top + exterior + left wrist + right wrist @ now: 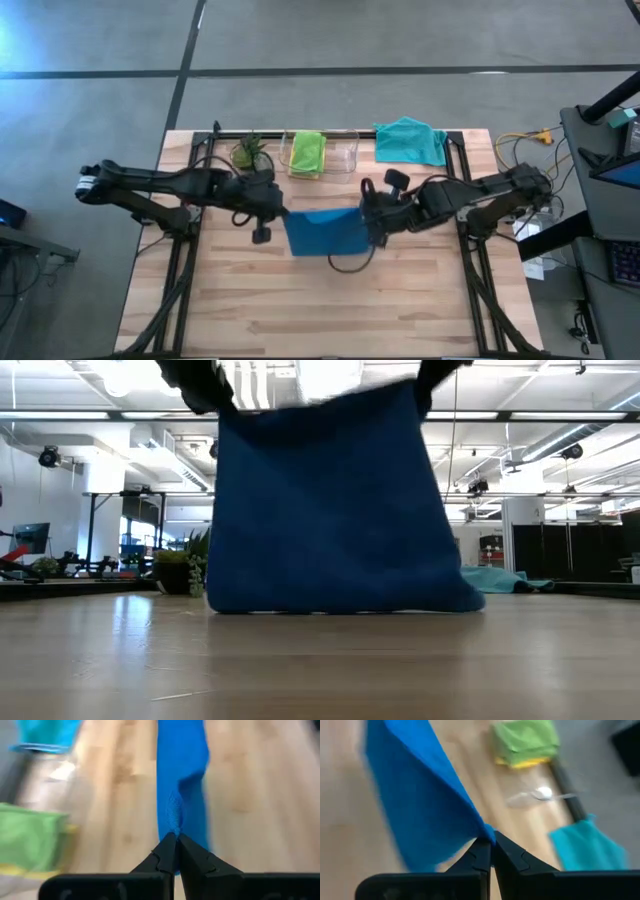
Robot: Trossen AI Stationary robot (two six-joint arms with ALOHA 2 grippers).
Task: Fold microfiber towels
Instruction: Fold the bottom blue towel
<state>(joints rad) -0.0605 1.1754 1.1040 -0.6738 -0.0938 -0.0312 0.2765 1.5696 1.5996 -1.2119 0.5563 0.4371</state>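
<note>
A dark blue towel [325,232] hangs between my two grippers above the table's middle, and its lower edge [340,607] rests on the wood. My left gripper [283,214] is shut on its upper left corner, my right gripper [368,216] on its upper right corner. A lime green towel [307,153] lies folded on a yellow one inside the clear bin at the far edge. Crumpled at the far right lies a teal towel [411,140]. My left gripper pinches the blue towel's upper corner [173,822] between its two fingers, slanting down from the table's left. The cloth hangs below the fingers. My right gripper pinches the opposite upper corner [487,833] between its two fingers, slanting down from the table's right. The top edge [320,400] spans both holds.
A clear plastic bin [345,152] and a small potted plant [249,152] stand along the far edge. Bare wood [320,310] lies toward the near edge.
</note>
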